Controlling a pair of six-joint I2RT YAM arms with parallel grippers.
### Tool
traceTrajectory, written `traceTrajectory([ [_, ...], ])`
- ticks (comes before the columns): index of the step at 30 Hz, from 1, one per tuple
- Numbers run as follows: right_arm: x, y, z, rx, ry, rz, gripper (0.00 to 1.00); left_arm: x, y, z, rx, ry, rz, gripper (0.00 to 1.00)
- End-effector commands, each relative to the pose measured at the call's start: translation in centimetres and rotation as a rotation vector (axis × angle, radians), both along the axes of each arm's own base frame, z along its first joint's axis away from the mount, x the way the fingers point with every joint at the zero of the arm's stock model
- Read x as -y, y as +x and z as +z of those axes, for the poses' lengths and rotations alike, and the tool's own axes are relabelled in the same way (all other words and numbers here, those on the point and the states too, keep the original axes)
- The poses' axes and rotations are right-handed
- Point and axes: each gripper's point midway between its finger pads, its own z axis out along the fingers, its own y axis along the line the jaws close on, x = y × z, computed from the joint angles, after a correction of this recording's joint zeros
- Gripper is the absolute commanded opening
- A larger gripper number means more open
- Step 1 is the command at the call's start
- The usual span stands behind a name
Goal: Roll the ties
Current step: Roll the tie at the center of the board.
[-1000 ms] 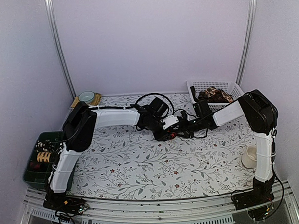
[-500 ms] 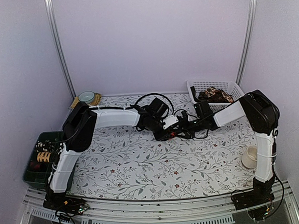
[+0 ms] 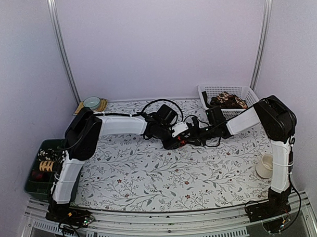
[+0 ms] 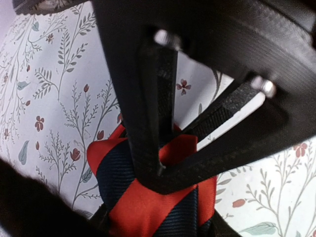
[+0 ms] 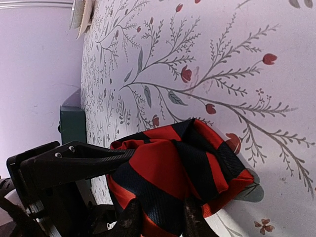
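A red tie with black diagonal stripes [image 3: 183, 142] sits bunched into a loose coil on the flowered tablecloth at mid-back, between both arms. My left gripper [image 3: 175, 138] reaches it from the left. In the left wrist view its fingers [image 4: 154, 108] converge on the coil [image 4: 148, 207], over a red fold, with the left gripper [image 4: 163, 174] still partly open. My right gripper [image 3: 194, 137] comes in from the right. In the right wrist view the right gripper [image 5: 162, 218] clamps a striped layer of the tie [image 5: 168, 168] between its fingertips [image 5: 193, 217].
A white basket [image 3: 205, 91] at the back right holds brown-patterned ties [image 3: 228, 100]. A green bin [image 3: 31, 181] off the left edge contains rolled ties [image 3: 45, 165]. A cream cup [image 3: 264, 167] stands at the right, a small bowl [image 3: 91, 102] at the back left.
Both grippers stay at the tie with only slight shifts. The right gripper's fingers have come closer together on the fabric.
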Motion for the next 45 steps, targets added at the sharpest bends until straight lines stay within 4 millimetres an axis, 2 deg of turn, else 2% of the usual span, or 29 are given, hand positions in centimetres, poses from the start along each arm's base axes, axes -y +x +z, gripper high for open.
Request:
traceTrajectory([
  [1, 0.4, -0.8, 2.7, 0.040, 0.009, -0.003, 0.22, -2.4, 1.9, 0.3, 0.007, 0.028, 0.094, 0.48],
  [4, 0.4, -1.0, 2.9, 0.038, 0.019, 0.000, 0.15, -2.8, 2.6, 0.1, 0.005, 0.027, 0.136, 0.48],
  [9, 0.4, -1.2, 3.2, 0.031, 0.026, -0.004, 0.12, -3.5, 3.7, -0.1, 0.015, 0.027, 0.222, 0.48],
  [16, 0.6, -1.2, 3.2, 0.015, 0.021, -0.019, 0.12, -4.3, 5.0, 0.4, 0.049, 0.016, 0.317, 0.48],
  [23, 0.6, -1.2, 3.2, 0.005, 0.022, -0.028, 0.12, -4.5, 5.5, 0.7, 0.061, 0.009, 0.366, 0.48],
  [26, 0.4, -1.2, 3.2, 0.003, 0.027, -0.027, 0.12, -4.3, 5.3, 0.6, 0.060, 0.011, 0.363, 0.51],
  [28, 0.3, -1.0, 3.2, 0.000, 0.026, -0.024, 0.14, -4.0, 4.9, 0.4, 0.051, 0.011, 0.341, 0.53],
  [32, 0.5, -0.7, 3.6, 0.012, 0.012, -0.031, 0.31, -4.1, 4.5, 0.3, 0.048, 0.022, 0.327, 0.56],
  [36, 0.7, -0.3, 4.6, 0.044, 0.001, -0.034, 0.36, -4.9, 4.7, 0.2, 0.054, 0.041, 0.338, 0.65],
  [40, 0.9, -0.1, 5.3, 0.063, -0.003, -0.036, 0.36, -5.8, 5.3, 0.3, 0.056, 0.046, 0.375, 0.81],
  [43, 1.1, -0.2, 5.6, 0.069, -0.005, -0.036, 0.37, -6.0, 5.6, 1.0, 0.053, 0.021, 0.396, 0.99],
  [45, 1.2, -0.2, 5.7, 0.071, -0.007, -0.037, 0.37, -5.8, 5.7, 1.8, 0.059, -0.002, 0.395, 1.00],
])
